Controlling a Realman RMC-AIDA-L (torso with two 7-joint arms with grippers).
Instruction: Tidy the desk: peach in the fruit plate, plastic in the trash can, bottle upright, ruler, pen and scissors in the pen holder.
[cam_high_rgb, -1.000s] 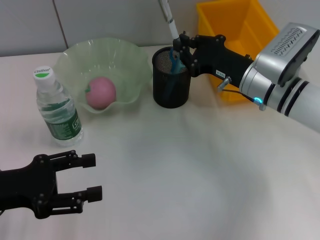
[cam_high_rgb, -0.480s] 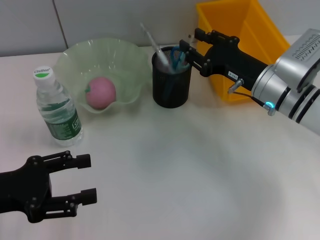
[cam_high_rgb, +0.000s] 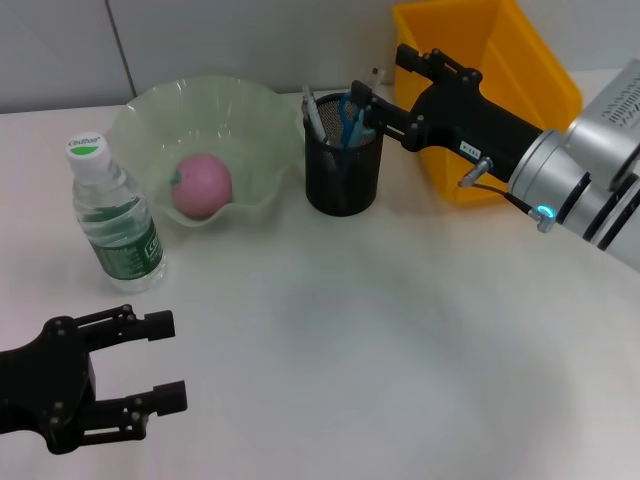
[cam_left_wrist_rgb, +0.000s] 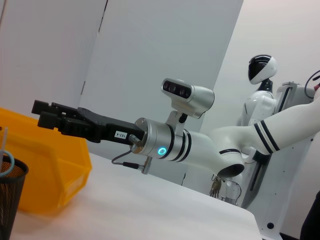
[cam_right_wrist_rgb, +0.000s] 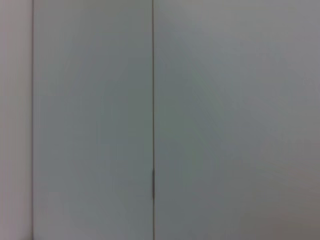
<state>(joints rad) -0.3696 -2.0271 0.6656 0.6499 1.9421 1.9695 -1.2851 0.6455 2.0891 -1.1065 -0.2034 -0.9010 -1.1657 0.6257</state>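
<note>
The pen (cam_high_rgb: 313, 112) is now sitting lower in the pen holder (cam_high_rgb: 342, 170) beside the scissors (cam_high_rgb: 349, 115); the right pincer (cam_high_rgb: 385, 85) is hanging open just right of the rim, before the trash can (cam_high_rgb: 500, 60). The left pincer (cam_high_rgb: 165, 360) is idling wide near-left well above the worktop (cam_high_rgb: 380, 350), by the upright bottle (cam_high_rgb: 112, 215); the peach (cam_high_rgb: 203, 185) is lying in the fruit plate (cam_high_rgb: 150, 110)

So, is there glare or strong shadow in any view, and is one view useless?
Head view: even, soft light, only faint shadows on the desk, no harsh glare on the bottle. Left wrist view: bright background, right hand shows dark. Right wrist view: only a blank wall panel, nothing of the work.
</note>
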